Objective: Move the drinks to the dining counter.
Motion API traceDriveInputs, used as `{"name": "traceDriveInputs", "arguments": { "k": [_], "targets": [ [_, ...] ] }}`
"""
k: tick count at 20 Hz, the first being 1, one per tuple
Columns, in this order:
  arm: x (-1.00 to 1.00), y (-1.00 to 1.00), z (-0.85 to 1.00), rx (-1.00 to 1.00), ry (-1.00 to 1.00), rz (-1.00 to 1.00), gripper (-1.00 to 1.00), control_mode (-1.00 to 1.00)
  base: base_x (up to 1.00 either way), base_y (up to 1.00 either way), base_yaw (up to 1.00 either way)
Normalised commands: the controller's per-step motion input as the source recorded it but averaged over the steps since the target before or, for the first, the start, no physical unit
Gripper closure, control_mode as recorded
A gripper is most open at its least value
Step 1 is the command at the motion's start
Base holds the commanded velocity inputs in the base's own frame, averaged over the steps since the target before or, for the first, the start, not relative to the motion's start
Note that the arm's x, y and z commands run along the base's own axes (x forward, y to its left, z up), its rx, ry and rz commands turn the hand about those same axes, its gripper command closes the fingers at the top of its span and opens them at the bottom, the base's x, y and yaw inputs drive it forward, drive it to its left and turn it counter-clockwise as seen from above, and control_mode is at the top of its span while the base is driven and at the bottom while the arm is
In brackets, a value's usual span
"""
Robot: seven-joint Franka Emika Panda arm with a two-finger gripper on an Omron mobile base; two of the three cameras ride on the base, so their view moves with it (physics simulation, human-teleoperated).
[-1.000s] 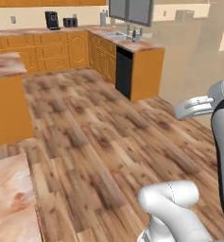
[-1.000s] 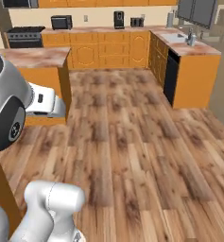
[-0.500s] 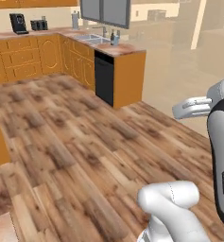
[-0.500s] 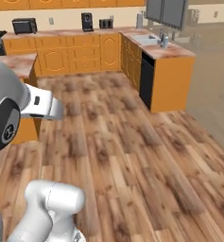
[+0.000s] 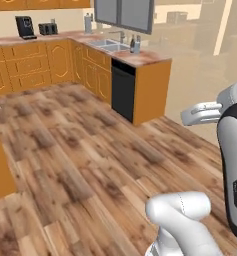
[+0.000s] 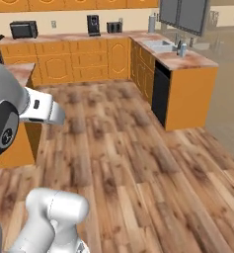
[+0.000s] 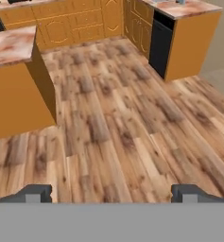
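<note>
The gripper (image 7: 111, 193) is seen in the hand view with its jaws wide apart, one tip near each bottom corner. Nothing sits between them and nothing touches them; bare wooden floor (image 7: 118, 123) lies beyond the gap.

No bottle, carton or bar counter can be made out near the jaws. A small dark bottle-like item (image 5: 137, 44) stands on the sink surface (image 5: 140, 57) beside the steel sink (image 5: 110, 45), close to that surface's near end; it is too small to identify. It is well apart from the arm.

Hand view: an orange island (image 7: 16, 90) with a marble top stands at left, its near corner facing the camera. A black dishwasher (image 7: 159, 43) is set in the sink run at upper right.

Base views: a coffee machine (image 6: 93, 24) and toaster (image 6: 114, 27) stand on the back surface (image 6: 64, 37) along the wall; a microwave (image 6: 23, 29) stands towards its left end. A window (image 5: 124, 14) is above the sink.
</note>
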Motion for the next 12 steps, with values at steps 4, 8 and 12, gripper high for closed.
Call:
{"name": "traceDriveInputs", "arguments": {
  "k": [4,8,12],
  "targets": [
    [0.00,0.00,0.00,0.00,0.00,0.00,-1.00,1.00,1.00,-0.40,0.14],
    [0.00,0.00,0.00,0.00,0.00,0.00,-1.00,1.00,1.00,-0.44,0.14],
    [0.00,0.00,0.00,0.00,0.00,0.00,-1.00,1.00,1.00,-0.51,0.12]
  ]
}}
